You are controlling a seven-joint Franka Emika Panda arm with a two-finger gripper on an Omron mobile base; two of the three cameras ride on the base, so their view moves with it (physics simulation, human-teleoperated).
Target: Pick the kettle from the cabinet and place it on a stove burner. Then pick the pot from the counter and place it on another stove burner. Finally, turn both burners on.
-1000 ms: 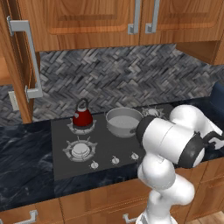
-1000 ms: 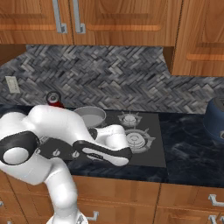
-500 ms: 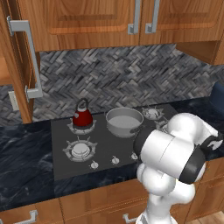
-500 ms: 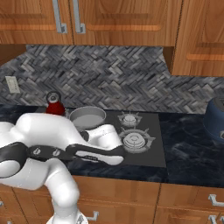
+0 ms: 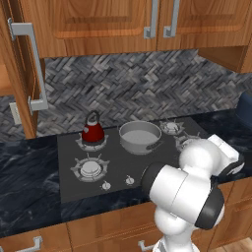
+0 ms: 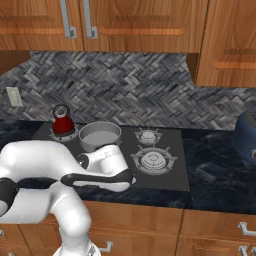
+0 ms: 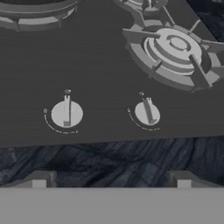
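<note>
The kettle (image 5: 92, 131) sits on the back left burner (image 5: 92, 143) of the cooktop (image 5: 118, 167), and the pot (image 5: 140, 137) sits just beside it to the right, on the middle back burner. The right base view shows the same pair, kettle (image 6: 63, 123) left of pot (image 6: 100, 135). The cabinet (image 5: 19, 64) door stands open at the left with its long grey handle (image 5: 34, 69).

The arm is folded low in front of the desk (image 5: 27, 197), and its hand hangs over the front edge of the cooktop. In the hand view, the jaws (image 7: 111, 180) stand wide apart and hold nothing, their two tips over the black stone edge. Just beyond them lie two round knobs (image 7: 66, 113) (image 7: 147, 112), side by side, with a spoked burner (image 7: 175, 52) farther off. A dark blue pot-like thing (image 6: 246, 136) stands on the desk far right.
</note>
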